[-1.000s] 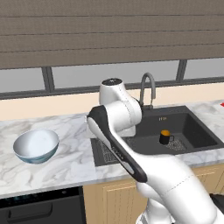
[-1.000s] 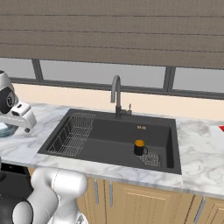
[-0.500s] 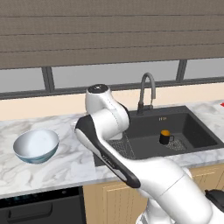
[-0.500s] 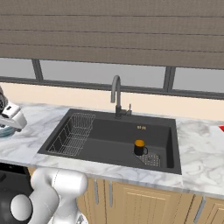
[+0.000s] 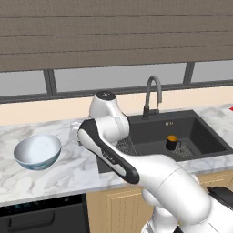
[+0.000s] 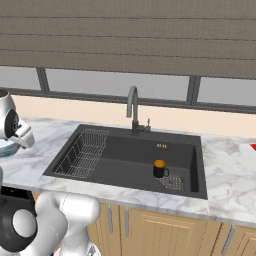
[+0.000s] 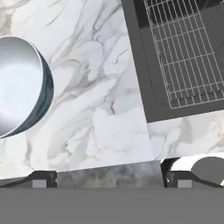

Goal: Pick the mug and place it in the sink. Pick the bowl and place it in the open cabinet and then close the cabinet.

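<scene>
One small black cylindrical mug with an orange top [image 5: 171, 142], one wide round white bowl [image 5: 37, 151], one dark grey rectangular sink [image 6: 131, 157], one wire rack [image 6: 84, 152], one dark gooseneck tap [image 6: 133, 109].

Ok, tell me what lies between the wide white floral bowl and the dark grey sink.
In the hand view, bare marble counter separates the wide white bowl from the dark grey sink with its wire rack.

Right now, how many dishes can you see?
2. The mug stands inside the sink, near its drain. The bowl sits on the marble counter, left of the sink. More could be hidden.
</scene>
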Motion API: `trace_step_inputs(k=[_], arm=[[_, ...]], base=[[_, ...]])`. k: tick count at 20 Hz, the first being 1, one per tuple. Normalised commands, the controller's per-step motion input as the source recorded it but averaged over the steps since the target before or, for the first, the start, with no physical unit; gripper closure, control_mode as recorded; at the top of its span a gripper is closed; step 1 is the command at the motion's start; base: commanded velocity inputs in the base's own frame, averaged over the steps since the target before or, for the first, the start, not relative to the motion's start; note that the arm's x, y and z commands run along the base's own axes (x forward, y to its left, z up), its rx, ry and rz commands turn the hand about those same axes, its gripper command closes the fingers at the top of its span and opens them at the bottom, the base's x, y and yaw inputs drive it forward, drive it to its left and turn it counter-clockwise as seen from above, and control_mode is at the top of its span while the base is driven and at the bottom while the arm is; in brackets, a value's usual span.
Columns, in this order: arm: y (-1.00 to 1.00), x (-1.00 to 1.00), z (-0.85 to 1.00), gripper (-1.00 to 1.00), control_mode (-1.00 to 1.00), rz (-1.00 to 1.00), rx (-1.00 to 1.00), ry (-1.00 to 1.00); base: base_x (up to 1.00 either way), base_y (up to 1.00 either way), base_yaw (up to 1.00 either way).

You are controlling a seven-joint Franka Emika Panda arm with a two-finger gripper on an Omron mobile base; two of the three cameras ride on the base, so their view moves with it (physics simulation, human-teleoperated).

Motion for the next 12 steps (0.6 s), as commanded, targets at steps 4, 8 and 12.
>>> trace_step_inputs(k=[4,8,12], arm=[[0.66,0.38,-0.01,-1.0,-1.0,0.0,0.0,0.0],[0.58,0.28,-0.08,-1.0,-1.0,0.0,0.0,0.0],[0.57,0.23,-0.14,-1.0,-1.0,0.0,0.0,0.0]], base=[[0.0,0.0,0.0],[0.0,0.0,0.0],[0.0,0.0,0.0]])
